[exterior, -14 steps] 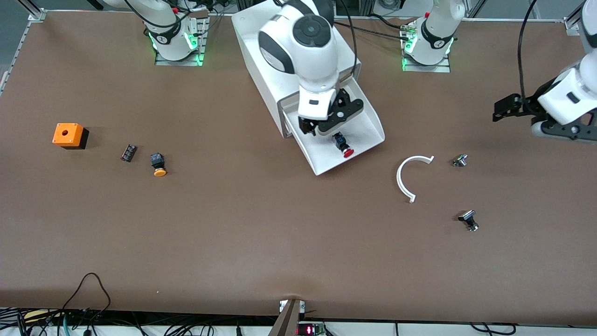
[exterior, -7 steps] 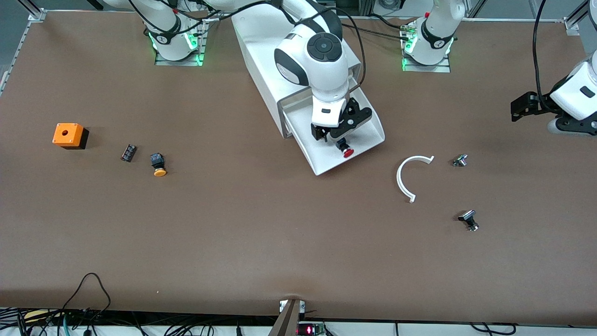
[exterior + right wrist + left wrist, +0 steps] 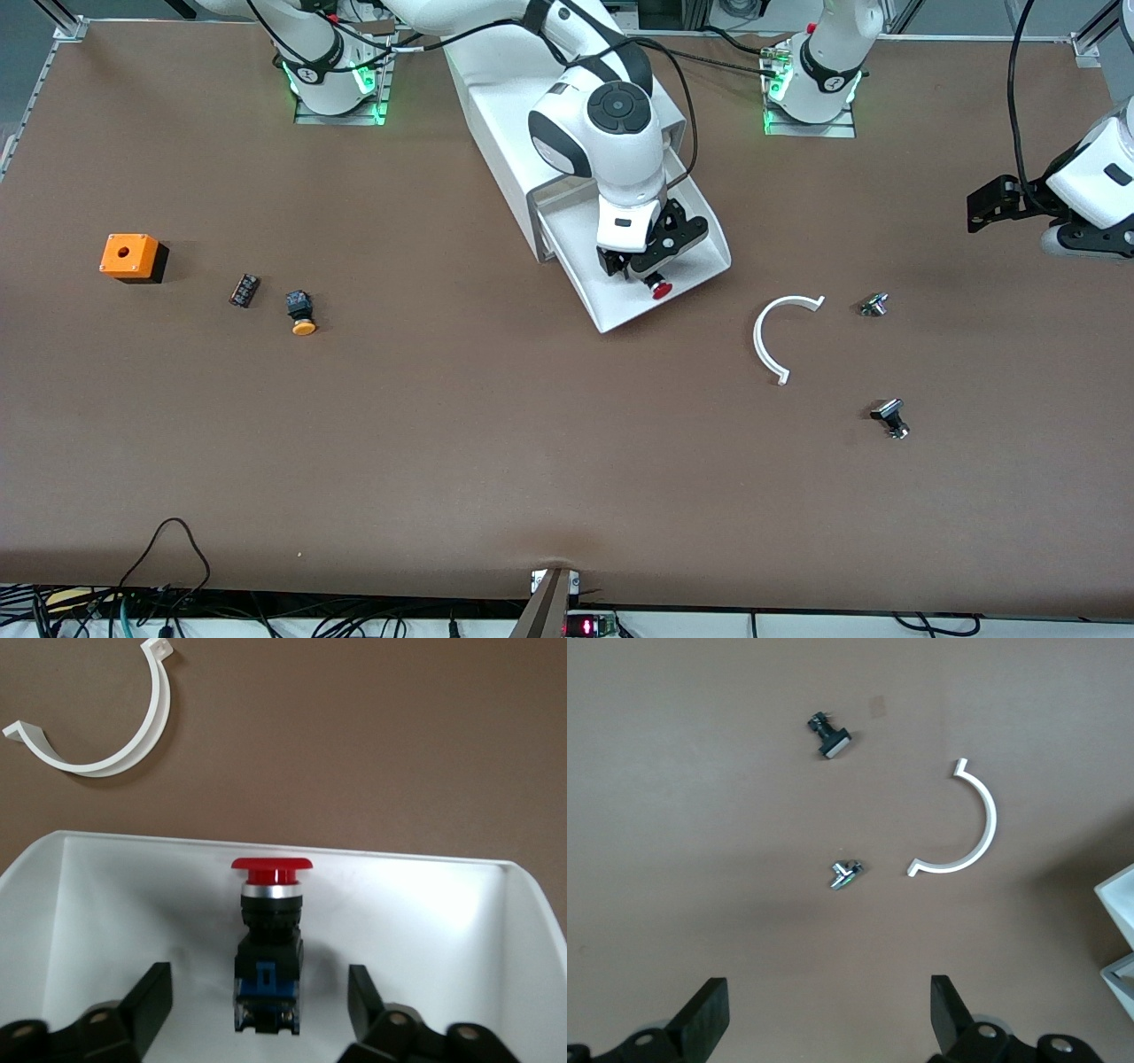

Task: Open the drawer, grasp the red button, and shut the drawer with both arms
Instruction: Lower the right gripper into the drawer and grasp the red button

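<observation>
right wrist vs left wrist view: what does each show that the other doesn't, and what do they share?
Only the right wrist view: the red button lying in the open drawer, with the right gripper straddling its dark body, fingers apart and not yet touching.

Only the left wrist view: the left gripper open over bare table, plus a small silver part and a black part on the table.

Both: the white curved bracket and the brown tabletop. The left wrist view also catches a corner of the drawer.
</observation>
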`<state>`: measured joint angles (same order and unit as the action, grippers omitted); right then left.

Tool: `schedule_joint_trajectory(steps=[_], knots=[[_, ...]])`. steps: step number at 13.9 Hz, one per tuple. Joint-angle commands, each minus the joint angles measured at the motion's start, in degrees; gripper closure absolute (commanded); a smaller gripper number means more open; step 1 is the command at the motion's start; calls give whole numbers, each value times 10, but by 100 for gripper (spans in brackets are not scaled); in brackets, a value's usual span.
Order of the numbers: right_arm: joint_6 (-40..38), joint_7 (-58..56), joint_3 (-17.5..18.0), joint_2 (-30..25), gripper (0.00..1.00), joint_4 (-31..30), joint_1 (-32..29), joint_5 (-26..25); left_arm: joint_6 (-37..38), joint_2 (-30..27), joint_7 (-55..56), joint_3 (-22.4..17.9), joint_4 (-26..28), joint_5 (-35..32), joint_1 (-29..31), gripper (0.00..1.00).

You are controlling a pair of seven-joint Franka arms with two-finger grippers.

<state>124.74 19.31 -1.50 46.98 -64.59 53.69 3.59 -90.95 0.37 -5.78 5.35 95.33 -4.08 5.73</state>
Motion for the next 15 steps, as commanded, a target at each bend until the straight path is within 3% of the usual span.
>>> schedule_joint_trajectory(steps=[1, 5, 9, 13, 15], knots=[[17, -8, -7, 22, 42, 22, 5, -2, 2, 9, 3, -3, -17, 14, 0, 0], [13, -31, -8, 22, 78, 22, 4, -2, 2, 13, 2, -3, -17, 14, 0, 0], [-40, -31, -7, 16, 78, 26, 3, 0, 2, 14, 2, -3, -19, 22, 0, 0], [-167, -39, -6, 6, 78, 123, -2, 4, 3, 14, 2, -3, -19, 25, 0, 0], [-210, -60, -5, -23, 78, 136, -20, 7, 3, 15, 2, -3, -19, 25, 0, 0]])
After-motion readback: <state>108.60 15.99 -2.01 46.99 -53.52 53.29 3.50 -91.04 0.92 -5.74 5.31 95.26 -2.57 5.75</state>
